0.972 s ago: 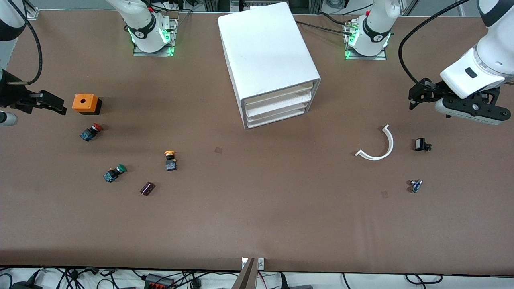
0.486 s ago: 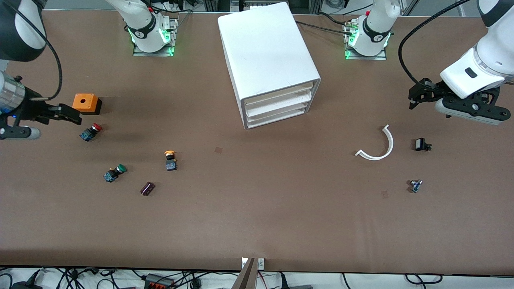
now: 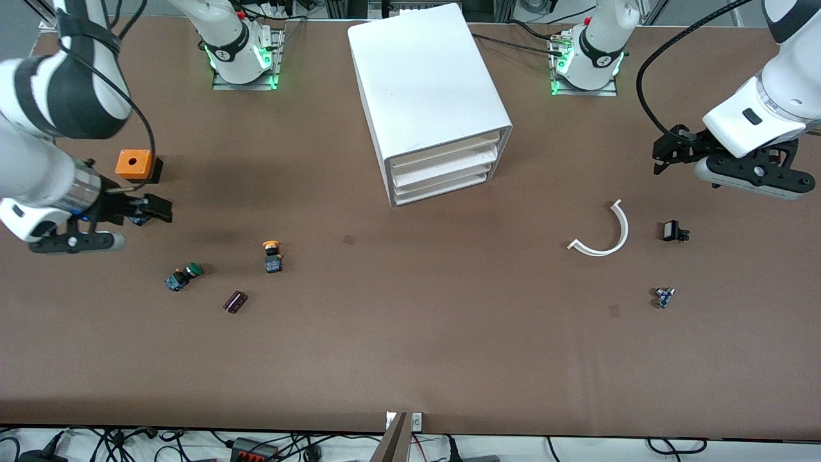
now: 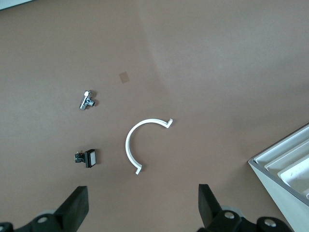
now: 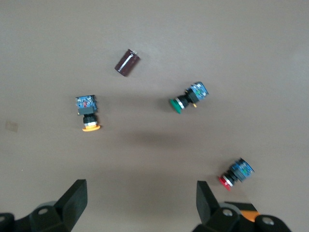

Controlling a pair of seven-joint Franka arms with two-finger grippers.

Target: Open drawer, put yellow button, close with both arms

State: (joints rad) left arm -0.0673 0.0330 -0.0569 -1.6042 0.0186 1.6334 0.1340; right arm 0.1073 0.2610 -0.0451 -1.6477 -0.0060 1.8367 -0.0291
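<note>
table (image 3: 410, 359) | drawer cabinet (image 3: 426, 96) | yellow button (image 3: 272, 255) | green switch (image 3: 183, 277) | white arc (image 3: 606, 231)

the table (image 3: 410, 346) is evenly and brightly lit from overhead. only soft, faint shadows are cast beside the white drawer cabinet (image 3: 430, 96) and under the arms. green glow is seen at the arm bases. slight blur is noticed in the right wrist view.

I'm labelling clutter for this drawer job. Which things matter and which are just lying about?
Job: yellow button, drawer unit, right gripper, left gripper.
Lying about: red button, green button, orange box, white arc.
</note>
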